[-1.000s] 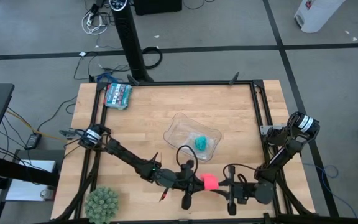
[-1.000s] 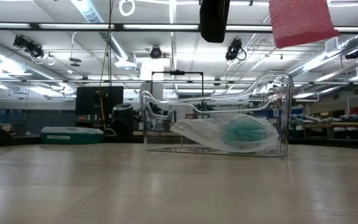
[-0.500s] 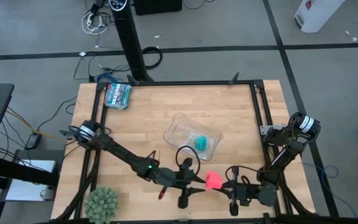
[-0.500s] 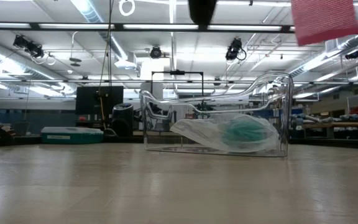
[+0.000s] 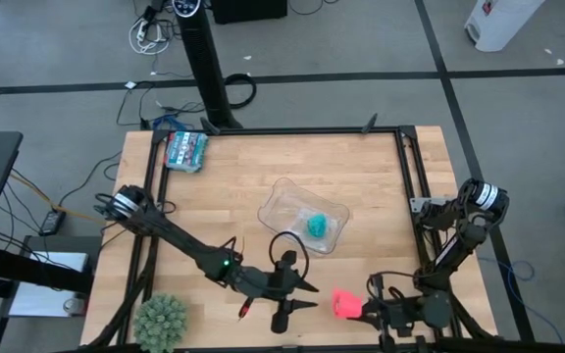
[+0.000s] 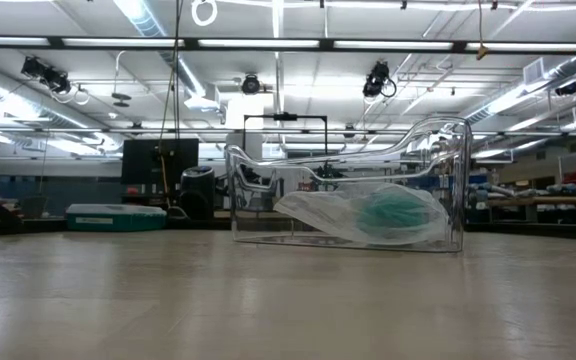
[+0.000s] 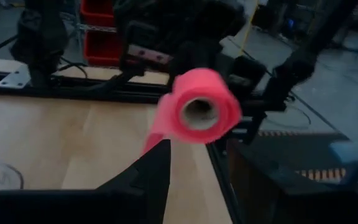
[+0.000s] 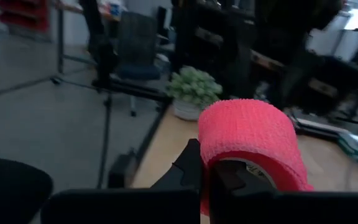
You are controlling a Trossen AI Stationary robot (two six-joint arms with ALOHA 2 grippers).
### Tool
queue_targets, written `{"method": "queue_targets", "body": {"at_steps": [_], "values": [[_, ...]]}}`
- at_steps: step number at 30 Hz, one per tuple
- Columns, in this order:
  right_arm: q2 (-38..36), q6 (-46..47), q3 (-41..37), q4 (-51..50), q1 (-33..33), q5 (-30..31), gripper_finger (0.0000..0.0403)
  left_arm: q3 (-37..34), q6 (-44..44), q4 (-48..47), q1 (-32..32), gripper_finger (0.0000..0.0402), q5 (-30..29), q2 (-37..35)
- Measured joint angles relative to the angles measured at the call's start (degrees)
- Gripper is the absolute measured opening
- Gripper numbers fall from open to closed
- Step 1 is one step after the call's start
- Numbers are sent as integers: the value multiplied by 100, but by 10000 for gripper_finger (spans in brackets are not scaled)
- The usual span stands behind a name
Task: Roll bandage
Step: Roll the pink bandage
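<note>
The bandage (image 5: 343, 302) is a bright pink-red roll held above the table near its front edge, right of centre. My right gripper (image 5: 361, 311) is shut on it from the right. The left wrist view looks end-on into the roll's hollow core (image 7: 199, 111), with a short loose tail (image 7: 154, 135) hanging beside it. My left gripper (image 5: 304, 299) stands open just left of the roll and touches nothing. The low view shows neither gripper nor the bandage. My right gripper holds the roll by its wall at the end nearest the gripper (image 8: 207, 163), with pink fabric passing between the two dark fingers (image 8: 190, 163). The fingers come in about level from the table's right. The roll sits lifted clear of the table, its axis roughly level.
A clear plastic tray (image 5: 275, 204) holding a teal roll (image 5: 317, 226) stands at mid-table. A green plant (image 5: 160, 321) sits at the near left corner and a teal box (image 5: 185, 150) at the far left. Black frame rails edge the table.
My left gripper has opened, let go of the roll and drawn back a little toward the table's left while rising. My right gripper has carried the roll toward the near edge and slightly right. The roll has left the low view.
</note>
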Motion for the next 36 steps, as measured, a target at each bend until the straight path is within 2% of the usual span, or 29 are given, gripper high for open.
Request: {"method": "queue_targets", "body": {"at_steps": [4,10,26,32,34,36], "values": [[-125,-3,0,201,-35,-366,0,-39,-42,453,-150,163,-277,271],[-191,190,0,223,-284,-572,0,-57,-127,800,-167,163,-759,674],[-189,149,2,397,-758,-1487,0,-50,-195,659,-31,163,-990,680],[-189,98,2,474,-767,-1555,0,-50,-165,672,-30,162,-1150,680],[-189,160,2,481,-785,-1602,0,-50,-4,702,-29,150,-1239,680],[-189,267,2,481,-812,-1753,1,-50,128,715,-27,121,-1322,679]]}}
